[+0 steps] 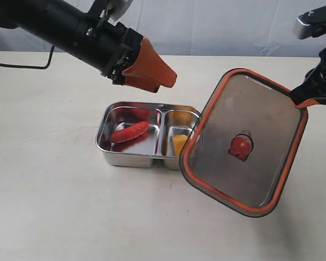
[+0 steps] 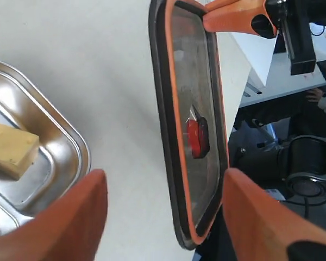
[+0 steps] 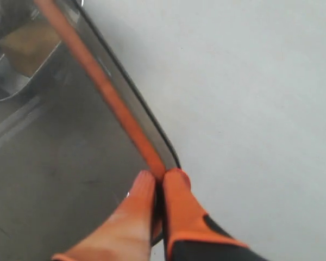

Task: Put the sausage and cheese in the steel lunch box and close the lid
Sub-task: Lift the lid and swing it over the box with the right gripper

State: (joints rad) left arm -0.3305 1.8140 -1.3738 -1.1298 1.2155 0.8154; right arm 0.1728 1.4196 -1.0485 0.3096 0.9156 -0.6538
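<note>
While right claw (image 3: 162, 176) pinches lid (image 1: 261, 119), left claw (image 1: 168, 81) gapes — perhaps above box (image 1: 104, 148).

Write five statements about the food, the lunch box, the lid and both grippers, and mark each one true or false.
1. The sausage lies in the larger compartment of the steel lunch box. True.
2. The cheese shares the sausage's compartment. False: it sits in the smaller compartment, across the divider.
3. The lid is seated on the box. False: it hangs tilted in the air, not on the box.
4. The right gripper is shut on the lid's rim. True.
5. The left gripper holds the cheese. False: it is open and empty, above the box.
</note>
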